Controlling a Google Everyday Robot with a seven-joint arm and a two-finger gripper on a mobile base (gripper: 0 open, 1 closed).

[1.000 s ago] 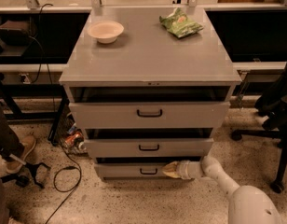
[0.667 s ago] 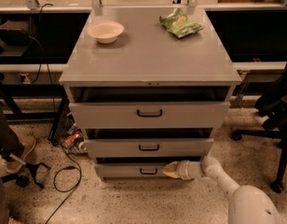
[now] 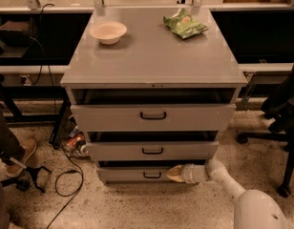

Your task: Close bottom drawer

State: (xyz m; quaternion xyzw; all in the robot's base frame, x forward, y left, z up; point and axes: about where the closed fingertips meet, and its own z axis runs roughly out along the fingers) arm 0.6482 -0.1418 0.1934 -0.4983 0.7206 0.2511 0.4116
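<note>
The grey cabinet has three drawers, all pulled out a little. The bottom drawer is the narrowest, with a small black loop handle. My gripper is at the right part of the bottom drawer's front, its yellowish tip against the panel just right of the handle. The white arm reaches in from the lower right.
A mid-sized drawer and the widest top drawer sit above. A bowl and a green chip bag lie on the cabinet top. Cables and a stand foot lie left. A chair base stands right.
</note>
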